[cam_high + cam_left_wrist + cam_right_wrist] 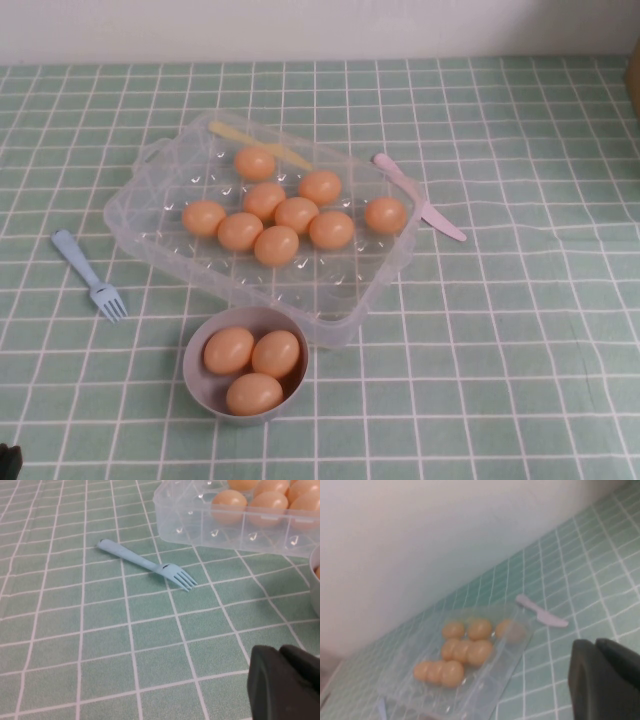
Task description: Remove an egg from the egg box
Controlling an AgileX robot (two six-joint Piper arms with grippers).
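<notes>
Left gripper parked near fork point(150, 566), fingers can't tell; right gripper point(607, 677) moving, fingers together, empty, well back from egg box point(150, 195), eggs point(276, 245) waiting.

It looks like a mock kitchen set up for practice. The bench point(520, 330) wears a green checked cloth with white lines and backs onto a plain white wall point(320, 25). On it sit an egg box point(150, 215) of eggs, a grey bowl point(200, 385), a blue plastic fork point(90, 275), a pink plastic knife point(420, 198) and a yellow one point(258, 142).
</notes>
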